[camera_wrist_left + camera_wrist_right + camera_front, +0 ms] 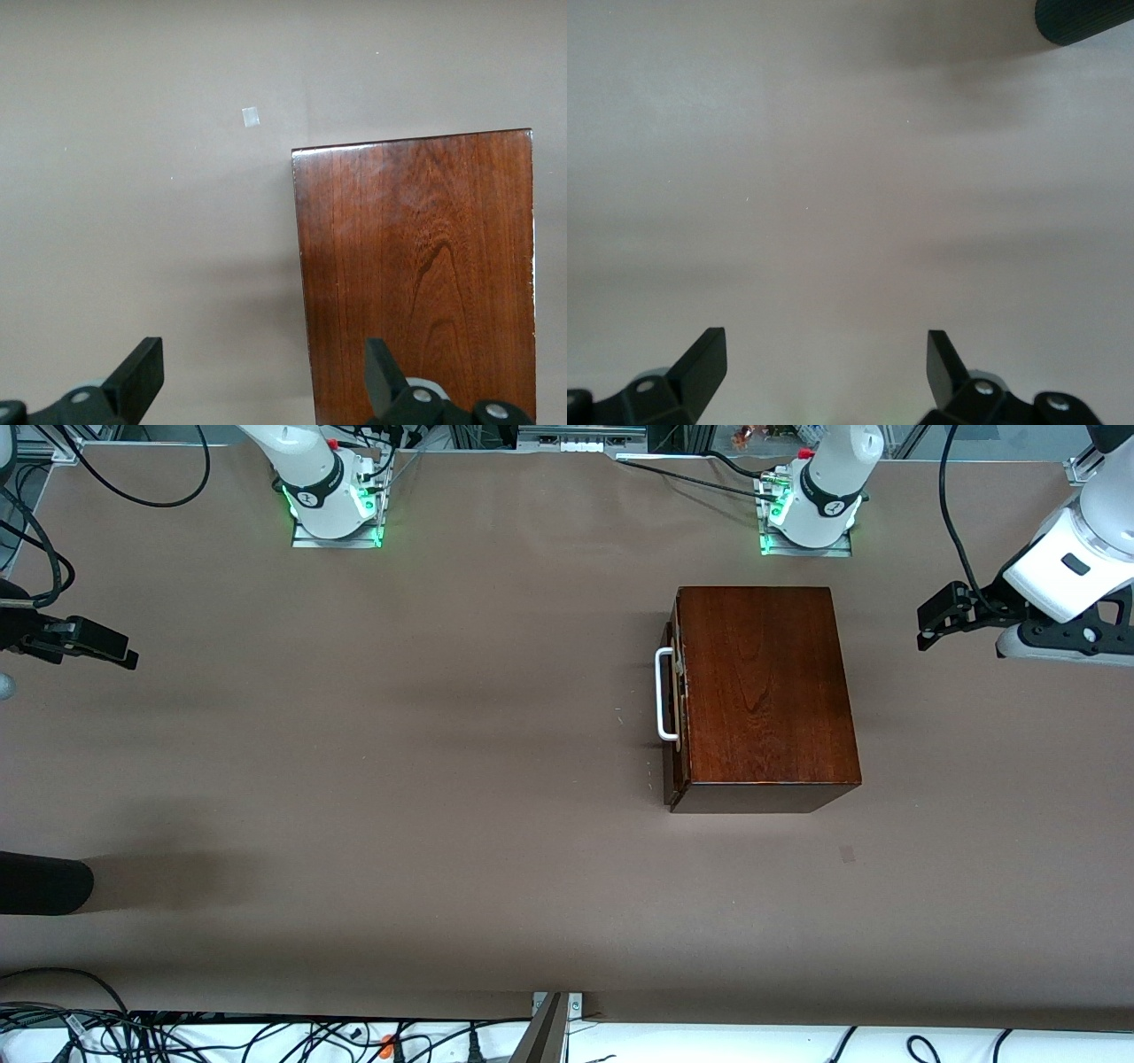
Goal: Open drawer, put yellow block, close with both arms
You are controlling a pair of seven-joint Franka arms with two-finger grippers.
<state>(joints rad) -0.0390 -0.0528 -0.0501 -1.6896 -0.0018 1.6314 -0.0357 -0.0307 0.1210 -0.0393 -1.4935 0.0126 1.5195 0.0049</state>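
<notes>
The drawer box (762,691) sits toward the left arm's end of the table, its long axis running from the front camera toward the bases, its drawer shut or nearly so and its white handle (664,695) facing the right arm's end. No yellow block shows; it may be inside or simply absent, so this fits either end of the job. Both arms wait wide of the box: left gripper (261,372) and right gripper (824,363) each spread wide, holding nothing.
</notes>
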